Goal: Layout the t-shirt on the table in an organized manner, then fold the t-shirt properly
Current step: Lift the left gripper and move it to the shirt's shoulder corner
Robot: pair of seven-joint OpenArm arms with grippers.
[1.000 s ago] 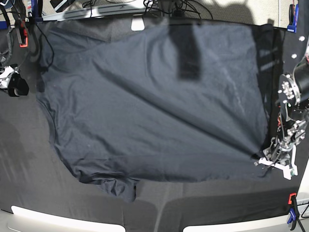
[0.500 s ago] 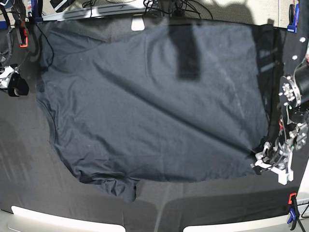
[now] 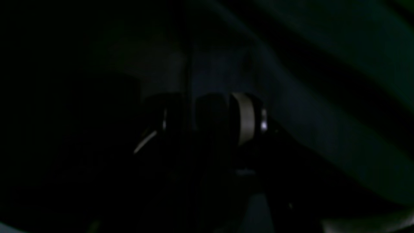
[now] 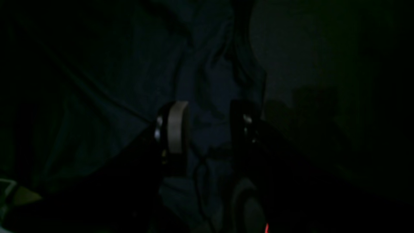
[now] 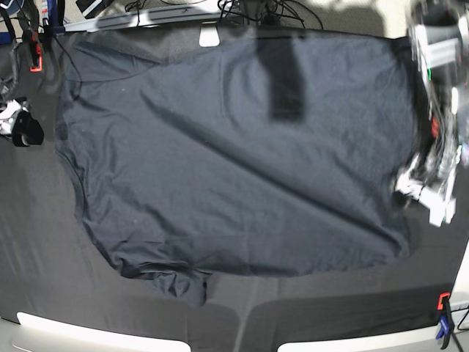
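**Left claw nearest the shirt's hem side**

The t-shirt (image 5: 234, 154) lies spread across the counter (image 5: 44, 242), long axis left-right. The left claw (image 5: 425, 194), motion-blurred, hangs at its right edge, apparently parted and empty. The right claw (image 4: 207, 129) stands part-open over dark folds, gripping nothing.

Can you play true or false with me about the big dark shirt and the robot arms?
1. The t-shirt is spread out on the table. True.
2. The shirt is folded into a small square. False: it lies open, not folded.
3. The left gripper is holding the shirt up in the air. False: it is beside the shirt's edge, and the shirt lies flat.
4. The right gripper has its jaws apart above dark cloth. True.
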